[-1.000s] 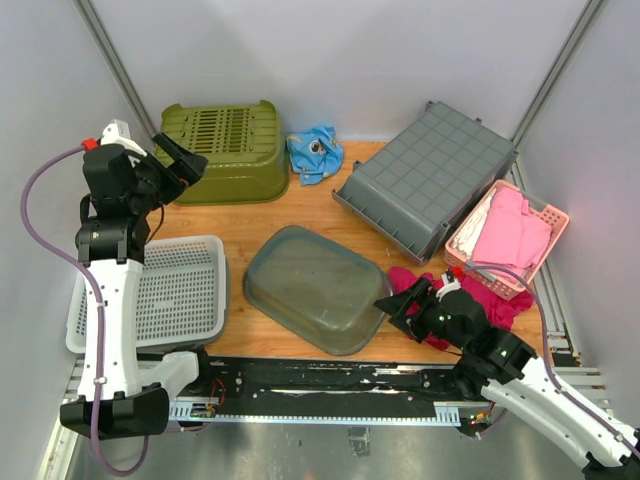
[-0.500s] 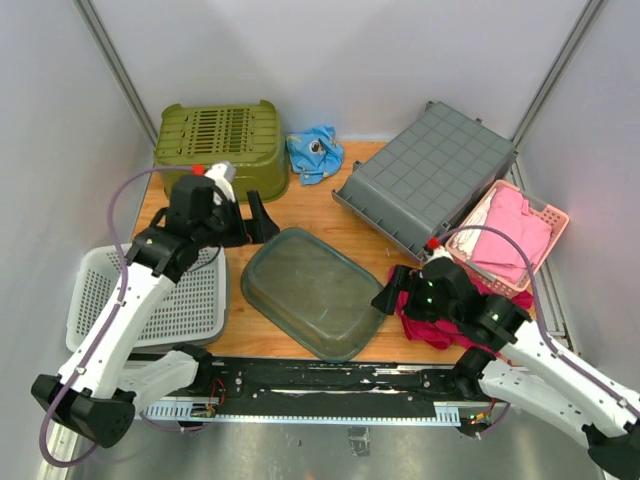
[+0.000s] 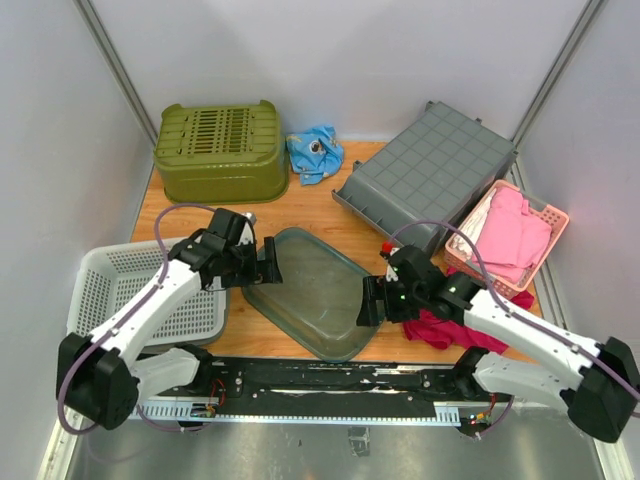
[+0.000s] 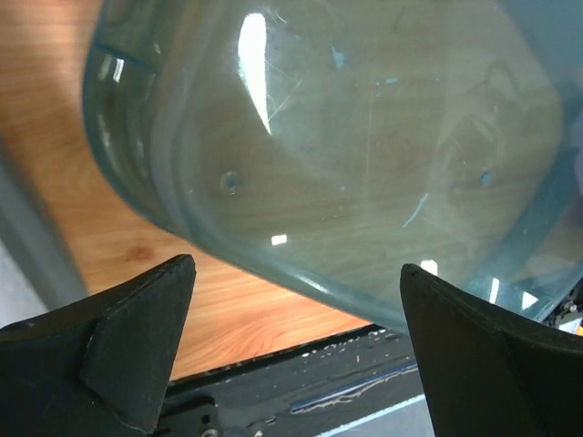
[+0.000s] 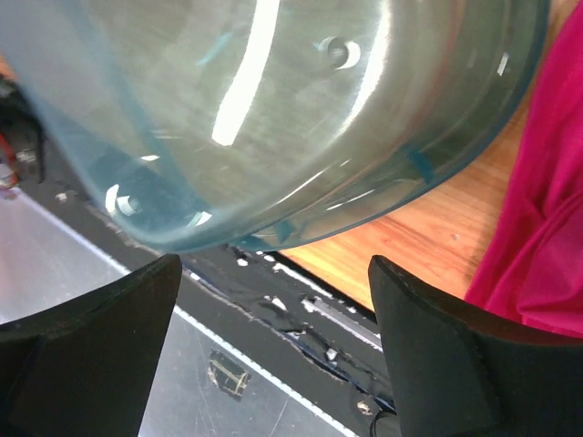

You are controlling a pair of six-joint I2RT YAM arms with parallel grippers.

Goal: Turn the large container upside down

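Observation:
The large clear teal container [image 3: 308, 288] sits on the wooden table between my two arms. My left gripper [image 3: 268, 262] is open at its left end. In the left wrist view the container [image 4: 364, 155] fills the frame just beyond the open gripper [image 4: 296, 355]. My right gripper [image 3: 368, 302] is open at the container's right end. In the right wrist view the container's rounded corner [image 5: 255, 109] hangs just beyond the open gripper [image 5: 273, 355]. Neither gripper holds anything. I cannot tell if the fingers touch the container.
An olive basket [image 3: 220, 150] lies upside down at the back left, a blue cloth [image 3: 315, 152] beside it. A grey bin [image 3: 428, 178] lies upside down at the back right. A pink basket [image 3: 508, 238] and magenta cloth [image 3: 450, 325] are at the right. A white basket [image 3: 150, 295] is at the left.
My left arm has swung in from the side and come down to the left end of the container. Its outline looks a little narrower now.

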